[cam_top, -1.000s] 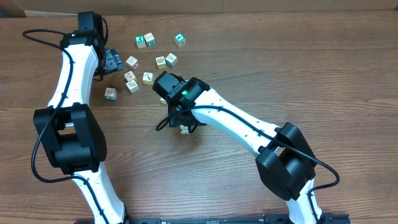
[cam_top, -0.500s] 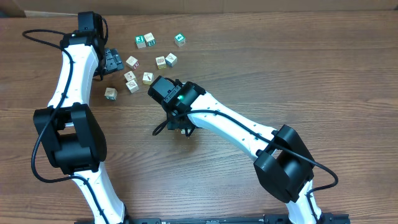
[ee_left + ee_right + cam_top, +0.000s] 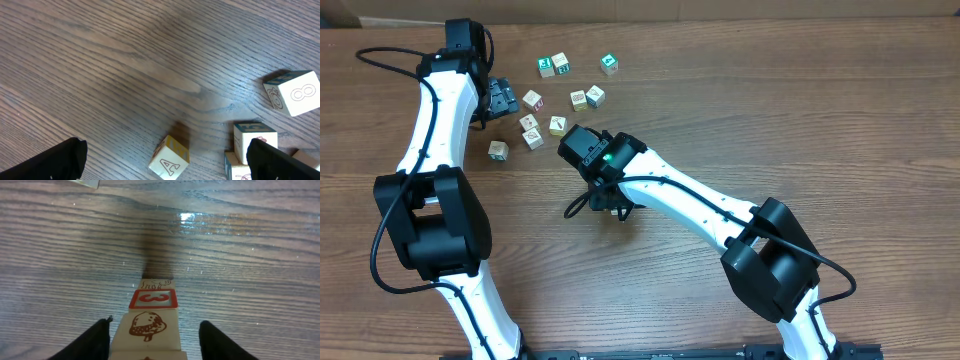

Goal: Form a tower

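You have the right gripper [image 3: 155,326] down over the tower [image 3: 152,301], which stands around the middle of the table [image 3: 840,110], nearer than and a little right of the loose cubes [image 3: 557,125]. From overhead the arm hides it, so go by the right wrist view. There the jaws stand partly open astride the column, one finger on each side at the level of the acorn cube [image 3: 145,328], just nearer than the red 3. Wood shows between the right finger and the cube, while the left finger sits so close that you cannot tell whether it touches, and nothing looks gripped. I judge the step to be squaring or taking hold of the top of the stack, so centre first: shift a touch left until both gaps match, then close slowly so both pads meet together and the column is not shoved sideways. Hold the wrist plumb and make any lift straight up. The left gripper [image 3: 503,100] is wide open and empty, parked far left just beside the loose cubes with the A cube [image 3: 169,159] below it, well apart from the tower. Open wood lies right of and nearer than the tower, so retreat that way; the loose cubes crowd the far-left side, and the black cable [image 3: 576,204] loops just left of the column, so mind it
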